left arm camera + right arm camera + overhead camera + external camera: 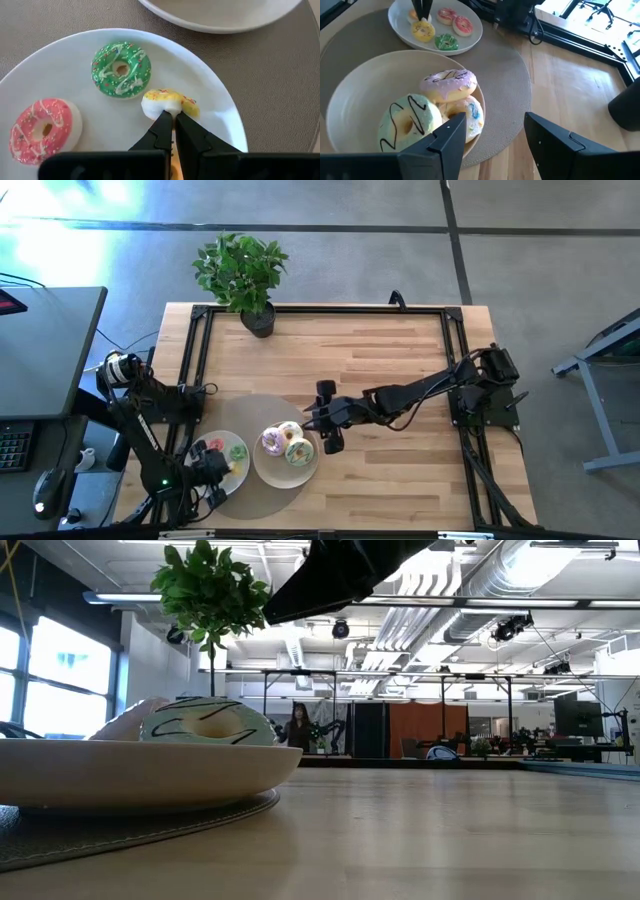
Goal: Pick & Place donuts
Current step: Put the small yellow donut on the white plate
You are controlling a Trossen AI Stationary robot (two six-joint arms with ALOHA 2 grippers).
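On the small white plate (220, 105), the mini donuts show in the left wrist view: a green one (121, 70), a pink-red one (40, 130) and a yellow one (170, 104). My left gripper (173, 119) is over this plate, shut on the yellow one. The cream bowl (350, 95) holds the pink (450, 82), cream-white (470, 112) and green (410, 122) larger donuts, piled against each other. My right gripper (495, 137) hovers open just off the bowl's right side (322, 420), touching nothing. My left gripper pinches the yellow mini donut by the near part of its ring (170, 111) between the two fingertips. It comes from above, pointing down (422, 10). The donut sits tilted, its white side (150, 107) showing; whether it is off the plate, I cannot tell.
Both dishes sit on a round grey mat (250, 408) at the table's near left. A potted plant (245, 275) stands at the far edge. Bare wood (400, 370) spreads over the table's middle and right. A black frame (455, 380) borders the table.
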